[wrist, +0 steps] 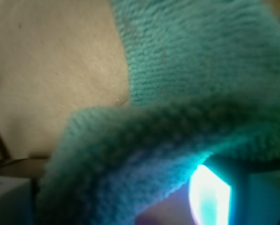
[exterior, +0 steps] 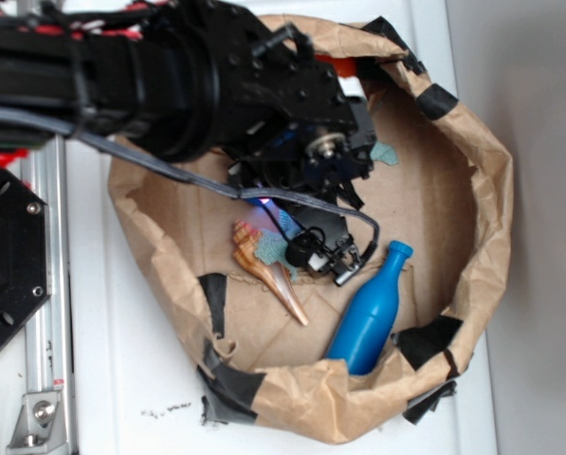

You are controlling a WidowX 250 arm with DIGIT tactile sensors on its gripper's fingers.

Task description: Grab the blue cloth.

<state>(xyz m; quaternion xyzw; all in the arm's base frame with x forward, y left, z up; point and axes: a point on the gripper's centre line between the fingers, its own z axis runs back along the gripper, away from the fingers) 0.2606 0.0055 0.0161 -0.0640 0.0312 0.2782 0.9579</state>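
Nearby, blue bottle [exterior: 371, 318], orange toy [exterior: 275, 275], arm hiding most of blue cloth [wrist: 200, 70], gripper [exterior: 306, 204] state unclear

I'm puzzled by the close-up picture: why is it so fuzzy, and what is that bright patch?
Wrist view: the blue cloth sits right against the lens, so it is soft and out of focus; a blown-out glow shows at the bottom. Exterior view: sharper, evenly lit, but the black arm hides most of the cloth.
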